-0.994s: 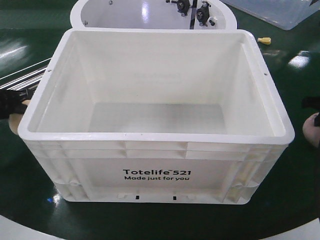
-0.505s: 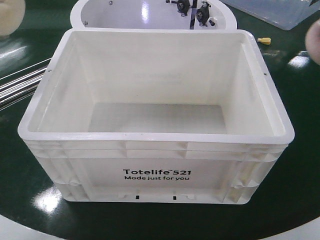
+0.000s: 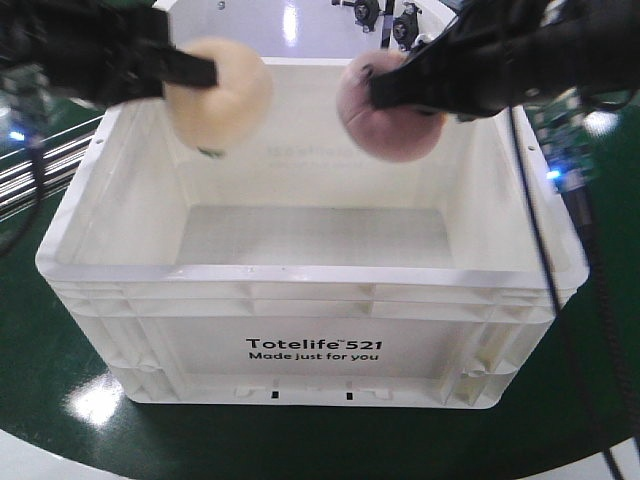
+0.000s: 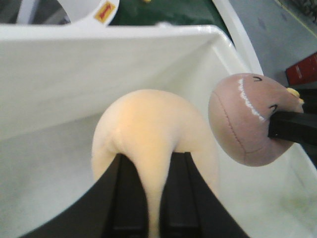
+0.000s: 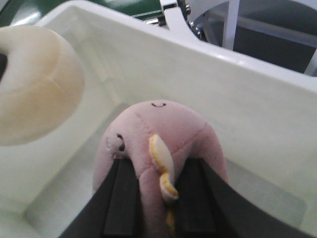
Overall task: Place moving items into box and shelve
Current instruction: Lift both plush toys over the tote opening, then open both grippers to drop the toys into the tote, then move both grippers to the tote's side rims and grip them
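Note:
The white box printed "Totelife 521" stands open on the dark green table. Over its far left corner hangs the pale yellow item, squeezed between the black fingers of my left gripper. The pinkish-brown item hangs above the box's far right part, and my right gripper is shut on it. Both items are in the air above the box's bare floor, apart from each other.
A white round fixture with black knobs stands behind the box. Metal rods lie at the left. Cables from the right arm hang down past the box's right side.
Both arms have swung in from the sides, each carrying its item, and now hold them over the open box. A second ago the items were low beside the box.

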Controlling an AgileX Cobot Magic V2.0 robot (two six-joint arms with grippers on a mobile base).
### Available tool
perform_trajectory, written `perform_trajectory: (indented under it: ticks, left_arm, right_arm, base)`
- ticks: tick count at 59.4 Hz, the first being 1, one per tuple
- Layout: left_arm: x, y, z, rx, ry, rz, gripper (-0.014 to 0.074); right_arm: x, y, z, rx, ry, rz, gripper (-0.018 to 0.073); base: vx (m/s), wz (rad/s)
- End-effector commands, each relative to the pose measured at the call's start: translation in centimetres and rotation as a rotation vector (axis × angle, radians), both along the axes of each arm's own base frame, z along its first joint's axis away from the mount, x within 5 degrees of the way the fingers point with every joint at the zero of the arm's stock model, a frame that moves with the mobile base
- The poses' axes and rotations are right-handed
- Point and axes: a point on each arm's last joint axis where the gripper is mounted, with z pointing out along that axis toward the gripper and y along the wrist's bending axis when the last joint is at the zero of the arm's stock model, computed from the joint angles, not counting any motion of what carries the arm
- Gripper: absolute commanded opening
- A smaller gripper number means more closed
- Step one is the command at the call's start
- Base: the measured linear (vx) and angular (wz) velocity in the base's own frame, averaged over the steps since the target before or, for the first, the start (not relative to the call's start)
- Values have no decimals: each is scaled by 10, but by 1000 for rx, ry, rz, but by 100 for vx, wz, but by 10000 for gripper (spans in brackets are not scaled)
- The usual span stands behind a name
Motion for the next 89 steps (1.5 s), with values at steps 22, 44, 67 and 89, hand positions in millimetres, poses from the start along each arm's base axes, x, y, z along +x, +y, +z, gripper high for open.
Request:
perform_trajectory:
  ticks: [22,44,67,89]
  left_arm:
    - [10,-14,2,2,-115,-62,418]
    - [10,-12,5,18,-169,-60,523]
    - [-14,43,60,112,-473,150,523]
    - [-15,64,21,235,-254,307,523]
  right_arm:
    - [19,12,-21,-43,72,25,297]
    - [19,9,-5,11,-42,-16,601]
    - [-3,-82,44,-55,-158,-298,584]
    - [-4,-97,-13,-119,55,-335,584]
  base:
    - [0,0]
    - [0,0]
    - [0,0]
    - [0,0]
